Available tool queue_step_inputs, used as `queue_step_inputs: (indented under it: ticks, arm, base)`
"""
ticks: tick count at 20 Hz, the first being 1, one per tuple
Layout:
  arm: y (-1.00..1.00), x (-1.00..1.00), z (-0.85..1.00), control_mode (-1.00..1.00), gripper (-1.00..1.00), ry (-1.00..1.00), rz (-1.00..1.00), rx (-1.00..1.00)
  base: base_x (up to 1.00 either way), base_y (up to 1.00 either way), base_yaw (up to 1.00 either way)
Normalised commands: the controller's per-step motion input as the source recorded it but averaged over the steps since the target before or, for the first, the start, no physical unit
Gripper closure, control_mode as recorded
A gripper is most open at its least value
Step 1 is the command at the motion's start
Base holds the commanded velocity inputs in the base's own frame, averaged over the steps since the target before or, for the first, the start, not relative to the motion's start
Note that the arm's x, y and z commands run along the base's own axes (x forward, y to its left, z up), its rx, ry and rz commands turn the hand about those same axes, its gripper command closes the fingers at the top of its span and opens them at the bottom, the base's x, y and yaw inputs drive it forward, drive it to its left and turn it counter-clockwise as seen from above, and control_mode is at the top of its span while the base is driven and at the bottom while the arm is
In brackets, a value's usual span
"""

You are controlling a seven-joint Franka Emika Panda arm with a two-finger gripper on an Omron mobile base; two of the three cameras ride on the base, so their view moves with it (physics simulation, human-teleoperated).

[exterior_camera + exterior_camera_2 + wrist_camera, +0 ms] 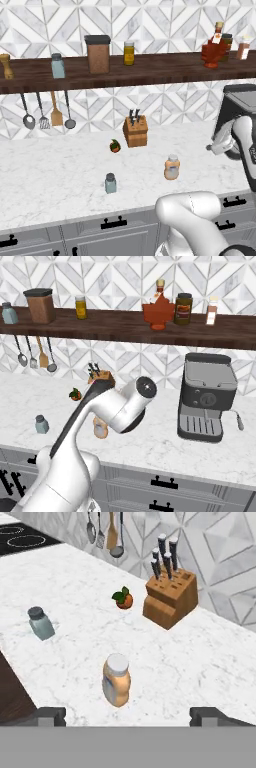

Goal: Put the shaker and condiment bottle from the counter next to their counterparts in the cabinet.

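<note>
Your claw (pixel 128 717) hangs above the table (pixel 50 175) with its fingertips (pixel 50 716) spread wide apart and nothing between them. The bottle (pixel 116 680) stands upright on the table almost dead ahead of the claw, just left of the midline between the two tips, long axis vertical, cap up. So the coming move looks like a short advance forward and down, with a slight correction left to centre the bottle.

The shaker (pixel 40 623) stands upright too, farther off and well to the left of the bottle; in the left base view it (pixel 110 183) sits nearer the table's front edge than the bottle (pixel 172 167). The bottle is plainly your nearer target.

The arm (pixel 107 406) folds over from the base, elbow high, forearm reaching down toward the bottle (pixel 100 428).

Up on the shelf (pixel 150 70), the twin shaker (pixel 58 66) stands at the left, and the red bottles (pixel 215 50) cluster at the right.

The knife block (pixel 170 597) and a small orange fruit (pixel 123 599) stand behind the bottle, apart from it.
</note>
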Motion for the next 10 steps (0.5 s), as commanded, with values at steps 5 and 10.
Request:
queue_step_inputs:
  ticks: [5, 10]
  arm:
    - [0.02, -0.07, -0.54, -1.00, -1.00, -0.18, 0.40, 0.04]
    - [0.00, 0.00, -0.44, -1.00, -1.00, -0.12, 0.24, 0.05]
  base:
    - [0.00, 0.00, 0.00]
    - [0.00, 0.00, 0.00]
